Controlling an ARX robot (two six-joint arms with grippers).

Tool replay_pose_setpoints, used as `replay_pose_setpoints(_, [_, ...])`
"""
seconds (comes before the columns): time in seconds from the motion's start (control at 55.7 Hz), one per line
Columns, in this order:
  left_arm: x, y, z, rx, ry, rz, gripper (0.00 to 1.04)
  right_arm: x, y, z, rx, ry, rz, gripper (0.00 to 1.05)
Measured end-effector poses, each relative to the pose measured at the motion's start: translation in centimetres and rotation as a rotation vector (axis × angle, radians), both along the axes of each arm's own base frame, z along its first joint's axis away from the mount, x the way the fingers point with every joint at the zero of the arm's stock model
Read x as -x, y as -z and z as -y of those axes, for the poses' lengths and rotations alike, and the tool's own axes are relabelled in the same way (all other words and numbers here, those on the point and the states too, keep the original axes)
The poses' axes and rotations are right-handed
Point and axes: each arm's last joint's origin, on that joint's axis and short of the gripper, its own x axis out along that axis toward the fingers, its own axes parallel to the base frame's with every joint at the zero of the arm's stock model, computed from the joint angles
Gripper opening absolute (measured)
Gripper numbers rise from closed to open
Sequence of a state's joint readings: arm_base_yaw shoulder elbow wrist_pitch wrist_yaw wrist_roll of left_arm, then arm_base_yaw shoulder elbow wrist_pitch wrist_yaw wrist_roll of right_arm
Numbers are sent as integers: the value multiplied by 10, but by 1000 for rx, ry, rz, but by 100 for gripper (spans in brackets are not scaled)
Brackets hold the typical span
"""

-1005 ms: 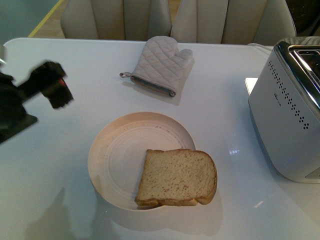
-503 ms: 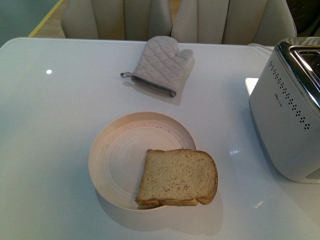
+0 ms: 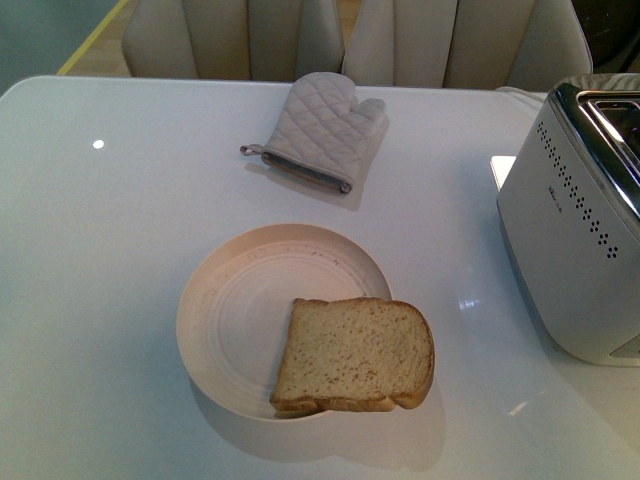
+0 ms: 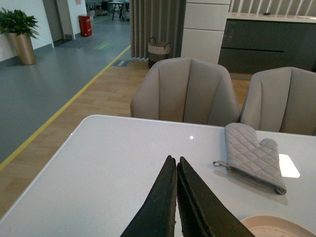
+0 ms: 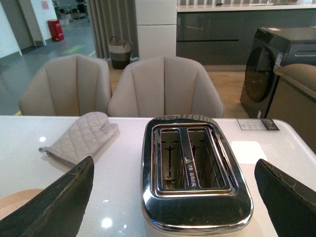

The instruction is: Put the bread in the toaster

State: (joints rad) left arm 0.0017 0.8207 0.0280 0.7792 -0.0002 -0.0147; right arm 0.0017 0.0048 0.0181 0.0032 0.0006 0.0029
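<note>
**A:** What has been moved?

**B:** The left arm has been drawn out of the front view, off the worktop (image 3: pixel 100 300).

**A:** Where is the bread found?

**B:** Near the toaster (image 3: pixel 575 230), on the plate's (image 3: pixel 240 310) right half, the bread (image 3: pixel 355 355) is laid flat, rounded top turned toward the toaster. The right gripper (image 5: pixel 174 164), jaws spread wide short of the toaster, is judged nearer. The left gripper (image 4: pixel 176 160), jaws pressed together on nothing, is held left of the plate.
</note>
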Motion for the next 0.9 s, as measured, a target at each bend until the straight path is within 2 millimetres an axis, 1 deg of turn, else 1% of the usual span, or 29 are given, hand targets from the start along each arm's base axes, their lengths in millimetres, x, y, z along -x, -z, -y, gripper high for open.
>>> replay_pose_setpoints(0.144, [9,0,0,0,0,0,3,0,0,0,0,0,0,96])
replay_pose_setpoints(0.359, [20,-6,0,-1,0,21,3,0,0,0,0,0,0,96])
replay_pose_setpoints(0.898, [37,-8,0,-3,0,27,3,0,0,0,0,0,0,96])
